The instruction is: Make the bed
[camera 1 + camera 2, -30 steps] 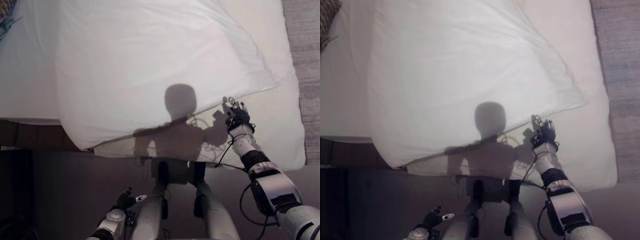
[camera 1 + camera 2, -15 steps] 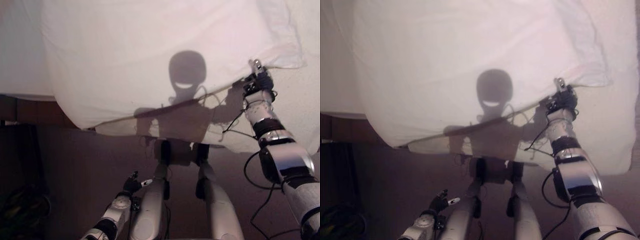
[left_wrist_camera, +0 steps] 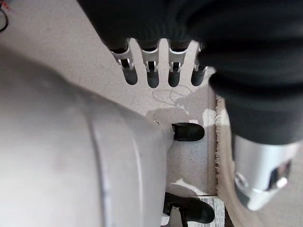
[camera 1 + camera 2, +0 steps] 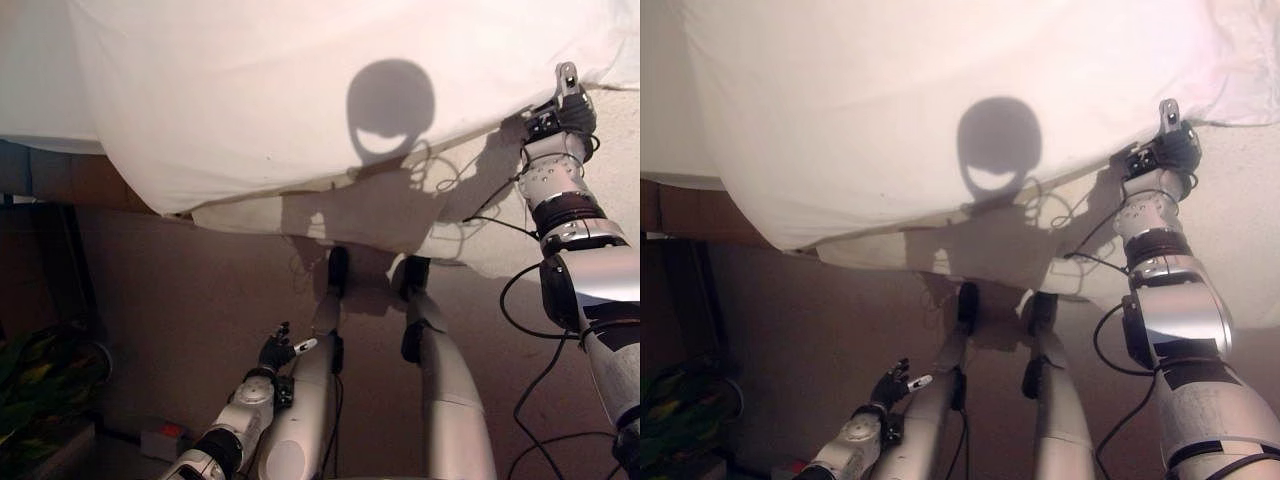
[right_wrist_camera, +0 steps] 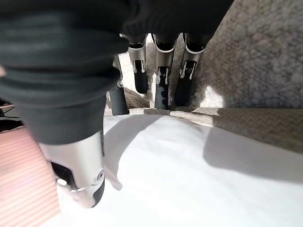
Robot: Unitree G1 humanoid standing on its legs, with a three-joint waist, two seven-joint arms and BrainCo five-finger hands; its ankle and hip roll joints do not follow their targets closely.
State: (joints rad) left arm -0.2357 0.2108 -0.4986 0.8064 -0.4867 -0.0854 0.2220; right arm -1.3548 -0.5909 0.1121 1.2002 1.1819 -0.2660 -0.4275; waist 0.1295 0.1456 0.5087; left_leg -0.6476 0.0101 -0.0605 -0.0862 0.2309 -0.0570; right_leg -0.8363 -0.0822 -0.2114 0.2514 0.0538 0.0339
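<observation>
Legible text, labels, numbers, signs: none.
No print, label or figure can be read on the white cloth duvet [image 4: 260, 90], the cream sheet beneath it [image 4: 380, 215], the grey woven carpet [image 5: 265, 61] or the small box with a red patch on the floor [image 4: 163, 437]; the patch is too small to make out.

Below me the floor [image 4: 190, 290] is bare brownish carpet. A small box [image 4: 165, 437] with a red top sits on it near something green [image 4: 35, 385] at my left.
</observation>
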